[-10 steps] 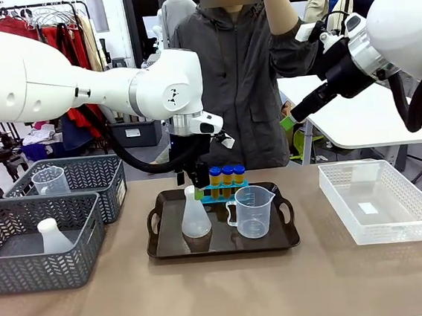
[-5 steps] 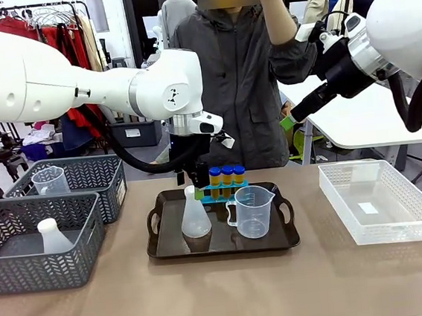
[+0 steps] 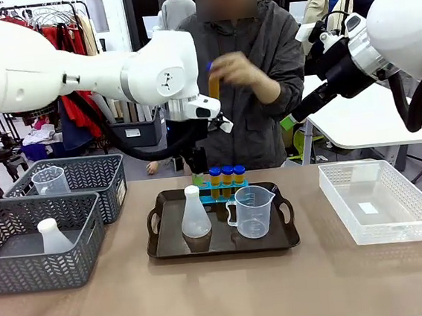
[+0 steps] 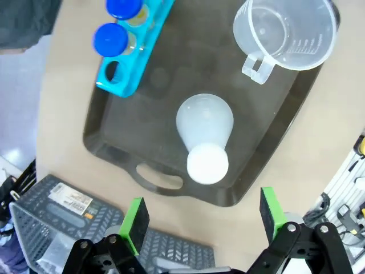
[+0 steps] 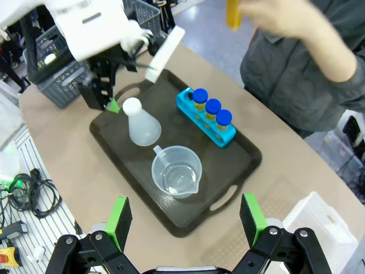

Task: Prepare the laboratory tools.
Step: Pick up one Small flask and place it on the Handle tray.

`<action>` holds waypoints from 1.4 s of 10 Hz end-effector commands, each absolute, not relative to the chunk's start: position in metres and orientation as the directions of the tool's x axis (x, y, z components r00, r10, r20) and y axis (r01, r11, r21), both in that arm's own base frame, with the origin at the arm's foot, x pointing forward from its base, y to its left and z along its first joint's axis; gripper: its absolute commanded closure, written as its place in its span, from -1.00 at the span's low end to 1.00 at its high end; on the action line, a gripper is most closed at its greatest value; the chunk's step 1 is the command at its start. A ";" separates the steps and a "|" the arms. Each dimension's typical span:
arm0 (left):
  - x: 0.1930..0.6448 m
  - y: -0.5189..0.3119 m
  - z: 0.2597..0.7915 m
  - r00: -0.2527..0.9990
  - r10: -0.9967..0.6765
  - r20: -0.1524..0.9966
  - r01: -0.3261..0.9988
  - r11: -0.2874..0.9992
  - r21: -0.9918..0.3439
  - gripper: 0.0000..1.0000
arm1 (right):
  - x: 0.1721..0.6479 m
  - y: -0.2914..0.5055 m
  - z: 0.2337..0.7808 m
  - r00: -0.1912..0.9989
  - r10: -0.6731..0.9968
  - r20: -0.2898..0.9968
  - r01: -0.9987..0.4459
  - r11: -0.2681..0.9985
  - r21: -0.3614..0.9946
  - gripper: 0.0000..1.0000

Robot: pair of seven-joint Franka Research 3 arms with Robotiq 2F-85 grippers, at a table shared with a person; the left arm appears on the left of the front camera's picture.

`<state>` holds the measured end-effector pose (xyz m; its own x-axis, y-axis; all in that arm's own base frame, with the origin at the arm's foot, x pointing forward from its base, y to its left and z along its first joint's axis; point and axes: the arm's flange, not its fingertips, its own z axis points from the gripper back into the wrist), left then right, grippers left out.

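Front view: we see three tubes (image 3: 227, 174) racked on tray (image 3: 279, 241); person's hand (image 3: 244, 76) holds fourth; both grippers (image 4: 201, 220) (image 5: 183, 220) agape, empty.

A glossy black plastic tray (image 3: 159, 241) on the matt tan table (image 3: 224, 295) carries a clear plastic measuring cup (image 3: 252, 211), a frosted translucent white conical flask (image 3: 195, 218) and a shiny blue plastic tube rack (image 4: 132, 54), beside matt grey plastic mesh baskets (image 3: 27, 265).
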<state>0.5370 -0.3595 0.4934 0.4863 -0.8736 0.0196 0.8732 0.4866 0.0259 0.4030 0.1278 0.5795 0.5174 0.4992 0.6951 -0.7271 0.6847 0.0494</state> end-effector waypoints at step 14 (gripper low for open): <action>0.462 -0.199 0.623 0.279 -0.814 0.510 0.921 0.377 0.097 -1.00 | 0.403 0.128 0.581 0.519 0.491 0.700 -0.727 0.684 0.060 -1.00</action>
